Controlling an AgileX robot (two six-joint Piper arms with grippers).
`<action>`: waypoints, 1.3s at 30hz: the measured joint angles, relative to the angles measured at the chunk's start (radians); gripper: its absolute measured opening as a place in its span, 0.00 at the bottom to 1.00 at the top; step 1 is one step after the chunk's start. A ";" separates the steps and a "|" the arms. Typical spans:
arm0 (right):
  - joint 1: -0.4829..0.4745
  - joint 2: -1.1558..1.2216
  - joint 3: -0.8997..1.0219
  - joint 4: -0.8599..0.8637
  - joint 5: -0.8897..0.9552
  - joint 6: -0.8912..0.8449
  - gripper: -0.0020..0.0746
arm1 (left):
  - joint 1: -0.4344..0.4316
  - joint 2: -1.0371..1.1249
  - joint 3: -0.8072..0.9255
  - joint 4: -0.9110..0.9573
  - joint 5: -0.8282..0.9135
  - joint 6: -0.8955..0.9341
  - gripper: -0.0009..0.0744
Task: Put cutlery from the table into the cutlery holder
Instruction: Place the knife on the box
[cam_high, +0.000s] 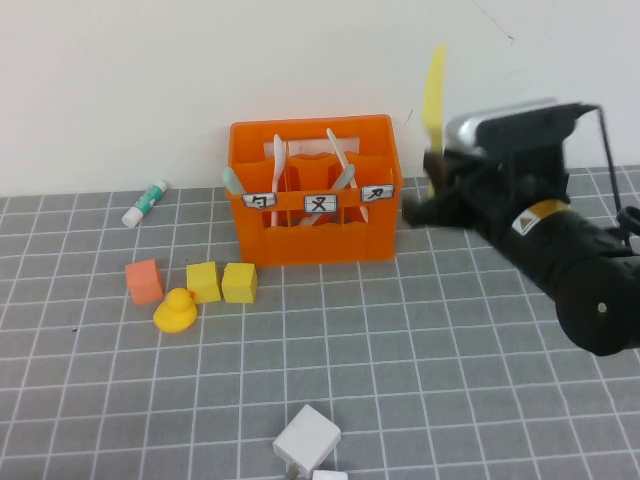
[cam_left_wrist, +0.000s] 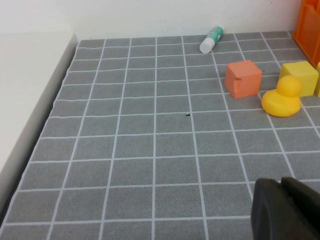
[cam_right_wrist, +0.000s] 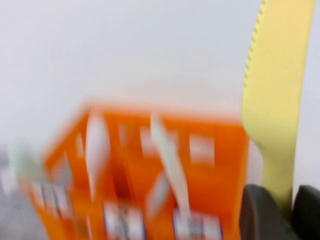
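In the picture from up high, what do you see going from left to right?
Glue stick → orange block → duck → two yellow blocks → orange crate → yellow knife held by the right gripper.

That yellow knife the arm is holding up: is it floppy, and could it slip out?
The yellow knife stands nearly upright above the right gripper without drooping, so it is probably stiff. It looks thin and plastic, likely very light. Pinched only at its lower end, smooth plastic might swivel or slip. The left gripper rests shut, low over the table.
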 joint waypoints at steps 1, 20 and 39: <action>0.000 0.000 0.000 -0.027 -0.048 0.051 0.19 | 0.000 0.000 0.000 0.000 0.000 0.000 0.01; 0.000 0.315 -0.351 -0.154 -0.205 0.136 0.18 | 0.000 0.000 0.000 0.000 0.000 0.000 0.01; -0.063 0.437 -0.434 -0.128 -0.068 0.108 0.35 | 0.000 0.000 0.000 0.000 0.000 -0.004 0.01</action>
